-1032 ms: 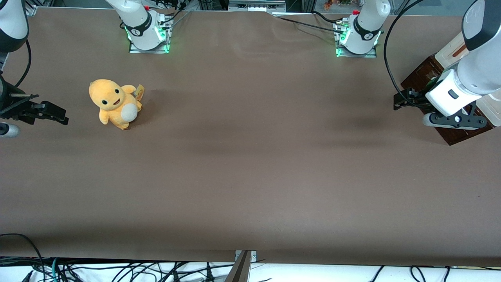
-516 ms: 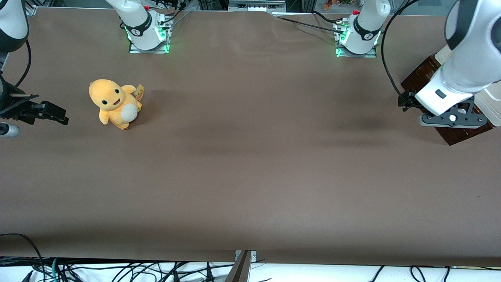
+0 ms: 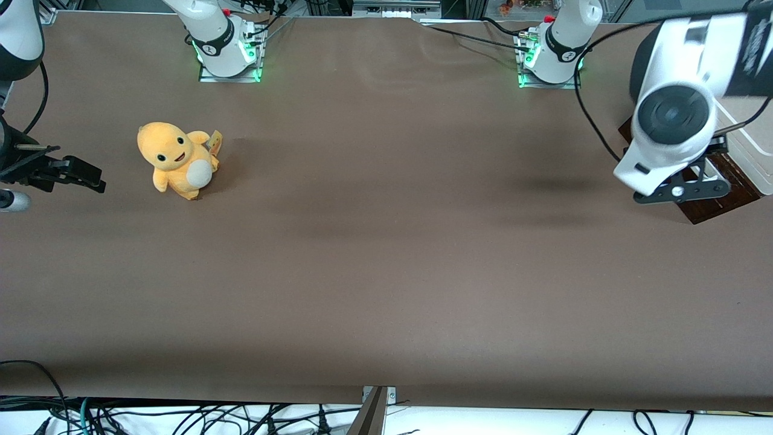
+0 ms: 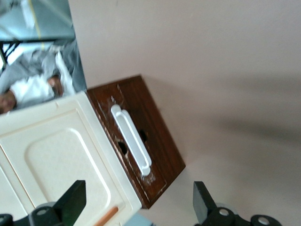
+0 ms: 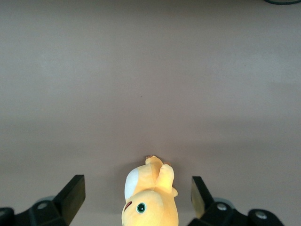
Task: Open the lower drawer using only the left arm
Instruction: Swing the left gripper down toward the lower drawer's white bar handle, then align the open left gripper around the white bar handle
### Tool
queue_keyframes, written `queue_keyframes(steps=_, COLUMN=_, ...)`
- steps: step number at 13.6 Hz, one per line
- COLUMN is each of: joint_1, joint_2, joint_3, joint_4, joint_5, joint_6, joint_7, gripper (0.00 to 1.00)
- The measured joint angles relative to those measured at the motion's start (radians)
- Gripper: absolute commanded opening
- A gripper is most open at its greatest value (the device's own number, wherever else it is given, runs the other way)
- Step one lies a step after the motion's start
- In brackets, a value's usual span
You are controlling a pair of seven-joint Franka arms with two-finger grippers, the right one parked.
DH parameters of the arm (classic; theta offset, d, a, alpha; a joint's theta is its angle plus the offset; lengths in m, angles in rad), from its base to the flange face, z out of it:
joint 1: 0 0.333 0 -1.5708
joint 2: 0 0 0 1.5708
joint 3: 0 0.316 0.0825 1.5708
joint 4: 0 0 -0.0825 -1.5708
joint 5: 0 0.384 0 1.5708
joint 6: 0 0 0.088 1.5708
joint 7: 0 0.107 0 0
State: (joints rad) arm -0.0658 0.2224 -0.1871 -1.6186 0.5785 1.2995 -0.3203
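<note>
The lower drawer shows as a dark brown face with a long white bar handle, under the cabinet's cream panel. My left arm's gripper hovers above the drawer's edge, open, its black fingers wide apart with nothing between them. It is apart from the handle. In the front view the drawer lies at the working arm's end of the table. The left arm covers most of it, with the gripper over the drawer edge nearest the table's middle.
A yellow plush toy sits toward the parked arm's end of the table and also shows as the plush toy in the right wrist view. Two arm bases stand along the edge farthest from the front camera. The cream cabinet adjoins the drawer.
The left arm has swung its upper joints toward the front camera. The gripper has shifted slightly over the drawer away from the table's middle.
</note>
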Motion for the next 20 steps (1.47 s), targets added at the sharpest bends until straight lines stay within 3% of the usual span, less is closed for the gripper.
queue_keyframes(steps=5, joint_1=-0.001, joint_2=0.19, joint_3=0.002, joint_4=-0.005, joint_5=0.15, joint_6=-0.164, joint_7=-0.126, gripper=1.0)
queue_keyframes(steps=11, joint_1=-0.002, joint_2=0.334, joint_3=0.002, joint_4=-0.017, joint_5=0.17, joint_6=-0.259, joint_7=-0.356, gripper=1.0)
queue_keyframes(steps=16, joint_1=-0.012, joint_2=0.349, joint_3=-0.002, joint_4=-0.222, joint_5=0.283, joint_6=-0.235, joint_7=-0.522, gripper=1.0)
queue_keyframes(steps=20, joint_1=0.043, joint_2=0.27, joint_3=0.004, joint_4=-0.417, joint_5=0.39, joint_6=-0.119, joint_7=-0.597, gripper=1.0)
